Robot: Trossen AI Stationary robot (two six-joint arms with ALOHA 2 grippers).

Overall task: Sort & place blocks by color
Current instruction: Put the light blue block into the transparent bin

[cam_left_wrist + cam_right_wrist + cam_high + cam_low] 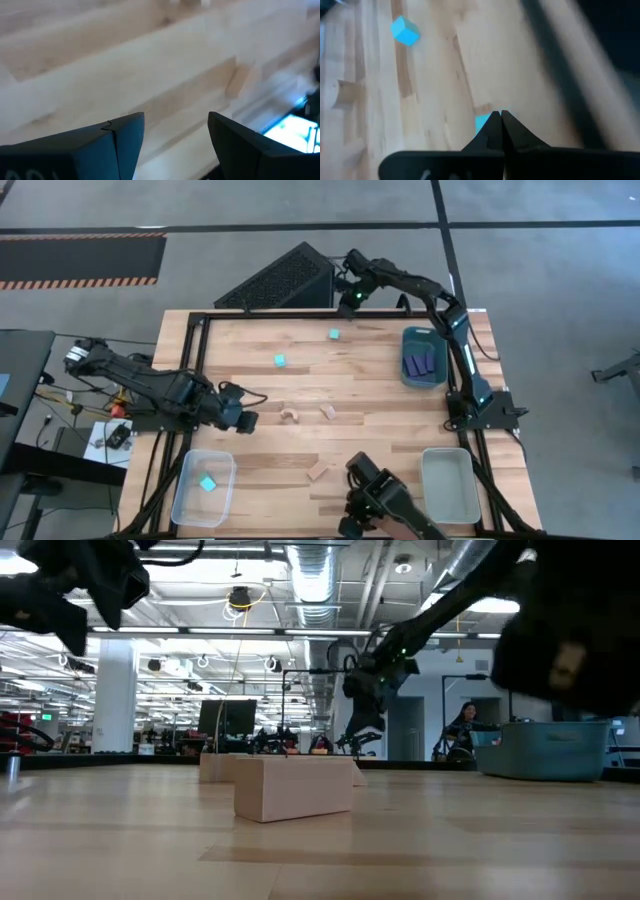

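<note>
Two cyan blocks (333,334) (281,360) lie on the far half of the wooden table, and a third cyan block (208,484) lies in the clear tray (190,505). Wood pieces (292,415) (328,411) (318,471) lie mid-table. Dark blue bars (422,363) sit in the teal tray (424,380). My right gripper (500,116) is shut and hangs above the table's far edge (348,300), with a cyan block (481,122) showing just beyond its tips. My left gripper (175,125) hovers open over bare table at the left (245,420), with nothing between its fingers.
A grey tray (450,483) stands at the near right. A dark device (380,500) juts in over the near edge. A black perforated box (285,280) stands beyond the far edge. In the low view a person (465,730) shows far behind the table.
</note>
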